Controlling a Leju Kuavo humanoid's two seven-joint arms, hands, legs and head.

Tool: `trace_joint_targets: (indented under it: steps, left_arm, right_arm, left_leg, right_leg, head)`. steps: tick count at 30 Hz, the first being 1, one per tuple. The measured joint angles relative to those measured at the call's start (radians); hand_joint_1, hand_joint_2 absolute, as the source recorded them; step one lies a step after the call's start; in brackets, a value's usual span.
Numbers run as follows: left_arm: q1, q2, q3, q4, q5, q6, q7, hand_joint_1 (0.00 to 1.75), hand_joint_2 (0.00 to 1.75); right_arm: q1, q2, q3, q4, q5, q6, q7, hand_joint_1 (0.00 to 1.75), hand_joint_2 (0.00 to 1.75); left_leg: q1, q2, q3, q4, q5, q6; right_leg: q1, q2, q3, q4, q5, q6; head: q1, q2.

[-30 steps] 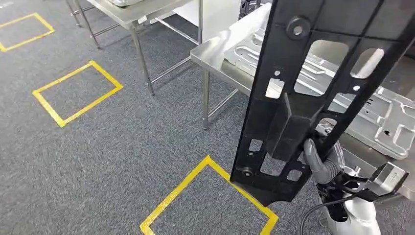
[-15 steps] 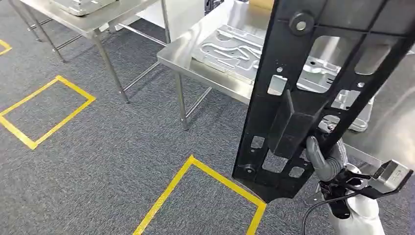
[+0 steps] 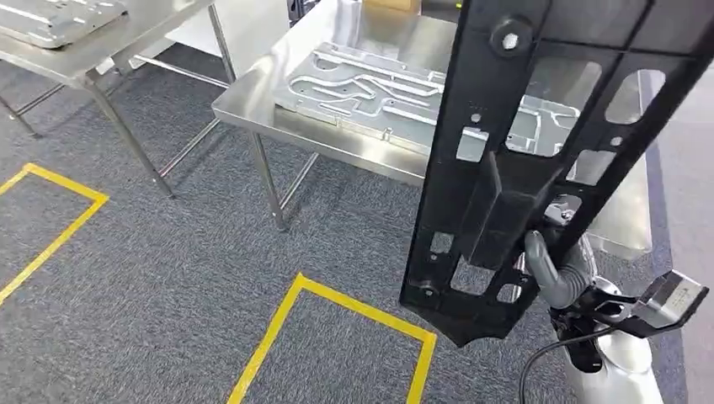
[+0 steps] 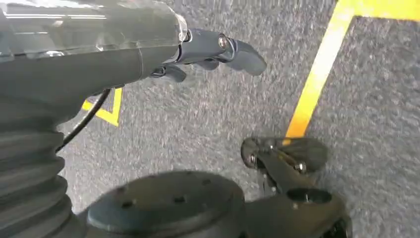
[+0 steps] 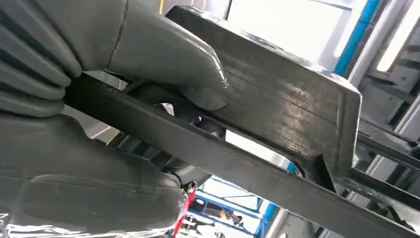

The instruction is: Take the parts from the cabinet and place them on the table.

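Observation:
A large black plastic frame part (image 3: 539,151) with several cut-outs stands nearly upright in the head view. My right hand (image 3: 551,273) grips it low down by a boxy rib. In the right wrist view the thumb (image 5: 168,54) presses on that black rib (image 5: 287,104), with the fingers wrapped behind it. A steel table (image 3: 253,109) stands ahead, partly hidden by the part. My left hand (image 4: 208,47) hangs over the grey carpet with its fingers loosely apart and holds nothing.
A silver stamped metal panel (image 3: 379,88) lies on the near table. A second steel table (image 3: 109,38) at the far left carries another panel (image 3: 50,17). Yellow tape rectangles (image 3: 337,303) mark the carpet, one more at the left (image 3: 59,227).
The whole scene has slid left and the near table has come closer and more central: the camera moved. My right hand holds the black part the same way throughout.

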Motion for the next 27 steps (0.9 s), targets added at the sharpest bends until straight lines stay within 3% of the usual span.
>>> trace_joint_targets:
  steps: [1, 2, 3, 5, 6, 7, 9, 10, 11, 12, 15, 16, 17, 18, 20, 21, 22, 23, 25, 26, 27]
  left_arm:
    - [-0.002, -0.001, -0.001, 0.000, 0.000, 0.000, -0.002, 0.00, 1.75]
    - [-0.002, -0.001, -0.002, 0.000, 0.000, 0.000, -0.006, 0.00, 1.75]
    - [-0.002, -0.001, -0.002, 0.000, 0.001, 0.000, -0.007, 0.00, 1.75]
    - [0.002, 0.000, -0.002, 0.000, 0.002, 0.001, -0.009, 0.00, 1.75]
    - [0.003, 0.000, -0.002, 0.000, 0.003, 0.001, -0.009, 0.00, 1.75]
    - [0.003, -0.001, -0.002, 0.000, 0.004, 0.002, -0.010, 0.00, 1.75]
    - [0.002, -0.001, -0.002, 0.000, 0.004, 0.003, -0.012, 0.00, 1.75]
    - [0.002, -0.002, -0.002, 0.000, 0.004, 0.003, -0.014, 0.00, 1.75]
    - [0.001, -0.002, -0.002, 0.000, 0.004, 0.004, -0.015, 0.00, 1.75]
    - [0.000, -0.002, -0.002, 0.000, 0.004, 0.004, -0.015, 0.00, 1.75]
    - [0.000, -0.001, -0.002, 0.000, 0.004, 0.003, -0.015, 0.00, 1.75]
    - [-0.002, -0.001, -0.003, 0.000, 0.004, 0.003, -0.015, 0.00, 1.75]
    - [-0.002, -0.001, -0.003, 0.000, 0.004, 0.001, -0.015, 0.00, 1.75]
    - [-0.002, -0.001, -0.003, 0.000, 0.004, -0.002, -0.015, 0.00, 1.75]
    - [0.002, -0.001, -0.003, 0.000, 0.008, -0.009, -0.013, 0.00, 1.75]
    - [0.003, -0.001, -0.003, 0.000, 0.013, -0.014, -0.011, 0.00, 1.75]
    - [0.001, -0.001, -0.002, 0.000, 0.015, -0.015, -0.011, 0.00, 1.75]
    - [-0.001, -0.001, -0.002, 0.000, 0.018, -0.016, -0.009, 0.00, 1.75]
    - [-0.001, -0.001, 0.000, 0.000, 0.025, -0.017, -0.006, 0.00, 1.75]
    - [0.000, -0.001, 0.002, 0.000, 0.028, -0.018, -0.007, 0.00, 1.75]
    - [-0.002, -0.001, 0.004, 0.000, 0.030, -0.018, -0.006, 0.00, 1.75]
  right_arm:
    - [0.004, -0.002, 0.000, 0.000, -0.001, 0.000, -0.001, 1.75, 1.75]
    - [-0.001, -0.005, -0.002, 0.000, -0.002, 0.001, -0.002, 1.75, 1.75]
    - [-0.006, -0.006, -0.002, 0.000, -0.002, 0.002, -0.002, 1.75, 1.75]
    - [-0.007, -0.007, -0.002, 0.001, -0.004, 0.003, -0.002, 1.75, 1.75]
    - [-0.007, -0.007, -0.002, 0.003, -0.004, 0.004, -0.002, 1.75, 1.75]
    - [-0.007, -0.007, -0.002, 0.005, -0.005, 0.005, -0.002, 1.75, 1.75]
    - [-0.012, -0.007, -0.002, 0.006, -0.006, 0.005, -0.001, 1.75, 1.75]
    - [-0.016, -0.008, -0.002, 0.006, -0.007, 0.005, 0.000, 1.75, 1.75]
    - [-0.019, -0.008, -0.002, 0.006, -0.008, 0.005, 0.000, 1.75, 1.75]
    - [-0.019, -0.008, -0.002, 0.005, -0.008, 0.005, 0.000, 1.75, 1.75]
    - [-0.014, -0.010, -0.002, 0.005, -0.010, 0.003, 0.000, 1.75, 1.75]
    - [-0.011, -0.010, -0.003, 0.003, -0.011, 0.003, 0.000, 1.75, 1.75]
    - [-0.011, -0.011, -0.003, 0.000, -0.013, 0.001, -0.003, 1.75, 1.75]
    - [-0.011, -0.011, -0.003, -0.001, -0.014, 0.000, -0.005, 1.75, 1.75]
    - [-0.011, -0.010, -0.003, -0.002, -0.015, 0.000, -0.007, 1.75, 1.75]
    - [-0.011, -0.010, -0.003, -0.002, -0.014, 0.000, -0.007, 1.75, 1.75]
    - [-0.012, -0.010, -0.003, -0.002, -0.014, 0.000, -0.006, 1.75, 1.75]
    - [-0.015, -0.010, -0.003, -0.001, -0.013, -0.001, -0.005, 1.75, 1.75]
    - [-0.032, -0.010, -0.003, 0.002, -0.011, -0.001, 0.000, 1.75, 1.75]
    - [-0.039, -0.010, -0.003, 0.003, -0.011, -0.002, 0.003, 1.75, 1.75]
    - [-0.043, -0.010, -0.003, 0.005, -0.011, -0.003, 0.003, 1.75, 1.75]
  left_leg:
    - [0.003, 0.015, 0.005, -0.008, 0.006, 0.007]
    - [0.001, 0.027, 0.008, -0.011, 0.004, 0.014]
    - [-0.001, 0.037, 0.007, -0.011, 0.004, 0.015]
    - [-0.003, 0.063, 0.006, -0.010, 0.002, 0.018]
    - [-0.003, 0.077, 0.006, -0.010, 0.000, 0.017]
    - [-0.003, 0.090, 0.007, -0.010, -0.001, 0.016]
    - [-0.002, 0.112, 0.011, -0.007, -0.007, 0.011]
    - [-0.003, 0.121, 0.015, -0.004, -0.011, 0.007]
    - [-0.010, 0.127, 0.017, -0.002, -0.016, 0.000]
    - [-0.014, 0.134, 0.017, 0.001, -0.020, -0.006]
    - [-0.015, 0.164, 0.026, -0.002, -0.026, -0.021]
    - [-0.011, 0.152, 0.024, 0.003, -0.036, -0.030]
    - [-0.007, 0.102, 0.017, 0.034, -0.059, -0.034]
    - [-0.006, 0.077, -0.010, 0.092, -0.092, -0.035]
    - [-0.006, 0.059, -0.100, 0.274, -0.172, -0.039]
    - [-0.005, 0.058, -0.134, 0.336, -0.186, -0.039]
    - [-0.006, 0.058, -0.144, 0.345, -0.172, -0.038]
    - [-0.006, 0.058, -0.133, 0.309, -0.138, -0.036]
    - [-0.006, 0.057, -0.052, 0.121, -0.029, -0.026]
    - [-0.006, 0.050, -0.013, 0.026, 0.001, -0.018]
    - [-0.012, 0.047, -0.007, 0.017, -0.017, -0.015]
  right_leg:
    - [-0.005, -0.045, -0.006, 0.023, -0.008, -0.002]
    - [0.005, -0.099, -0.022, 0.066, -0.035, 0.000]
    - [0.001, -0.122, -0.054, 0.131, -0.074, 0.003]
    - [-0.002, -0.133, -0.128, 0.280, -0.141, 0.012]
    - [-0.004, -0.134, -0.148, 0.318, -0.145, 0.016]
    - [-0.006, -0.136, -0.140, 0.300, -0.123, 0.018]
    - [-0.006, -0.153, -0.061, 0.146, -0.039, 0.018]
    - [-0.006, -0.179, -0.010, 0.054, -0.002, 0.015]
    - [0.004, -0.226, 0.012, 0.007, -0.016, 0.007]
    - [0.007, -0.207, 0.009, 0.005, -0.009, -0.004]
    - [0.010, -0.174, 0.003, 0.008, -0.011, -0.018]
    - [0.000, -0.163, 0.008, 0.003, -0.008, -0.026]
    - [-0.001, -0.155, 0.008, 0.002, -0.008, -0.031]
    - [0.000, -0.150, 0.008, 0.003, -0.008, -0.036]
    - [0.002, -0.136, 0.007, 0.003, -0.009, -0.043]
    - [0.004, -0.129, 0.008, 0.003, -0.009, -0.043]
    - [0.005, -0.122, 0.009, 0.004, -0.010, -0.043]
    - [0.005, -0.117, 0.011, 0.005, -0.011, -0.042]
    - [0.005, -0.106, 0.016, 0.008, -0.015, -0.038]
    - [0.005, -0.103, 0.017, 0.009, -0.018, -0.034]
    - [0.010, -0.101, 0.015, 0.010, -0.020, -0.028]
  head:
    - [0.000, 0.000]
    - [0.000, 0.000]
    - [0.000, 0.000]
    - [0.000, 0.000]
    - [0.000, 0.000]
    - [0.000, 0.000]
    - [0.000, 0.000]
    - [0.000, 0.000]
    - [0.000, 0.000]
    - [0.000, 0.000]
    - [0.000, 0.000]
    - [0.000, 0.000]
    - [0.000, 0.000]
    - [0.000, 0.000]
    - [0.000, 0.000]
    - [0.000, 0.000]
    - [0.000, 0.000]
    - [0.000, 0.000]
    - [0.000, 0.000]
    - [0.000, 0.000]
    - [0.000, 0.000]
